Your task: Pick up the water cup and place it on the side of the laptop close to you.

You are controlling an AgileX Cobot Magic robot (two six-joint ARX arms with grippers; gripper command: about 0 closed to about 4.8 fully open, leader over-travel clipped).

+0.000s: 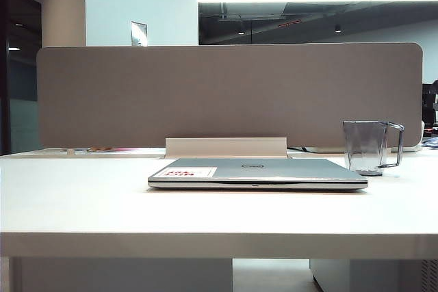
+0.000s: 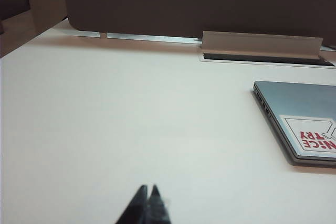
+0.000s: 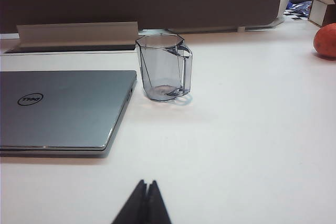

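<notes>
The water cup (image 3: pixel 164 67) stands upright on the counter (image 1: pixel 82 196), just beside the laptop's (image 3: pixel 63 109) far right corner, toward the counter's back edge, handle turned away from the laptop. The laptop lies closed, midway along the counter, with bare surface between its front edge and the counter's near edge.

Nothing is held. The right tool (image 3: pixel 142 203) is held level, well above the near edge, its tips pressed together, well short of the cup. The left tool (image 2: pixel 147 205) sits likewise pressed together near the front edge, left of the laptop.

The step in hand is likely the reach, and the right tool is better placed. It should spread its tips before arriving, then close across the faceted body or the handle loop, not the rim. The clear plastic looks light and slick, so a low, square grip should keep it from tipping. Lift clear of the laptop's lid before carrying it toward the near edge.
</notes>
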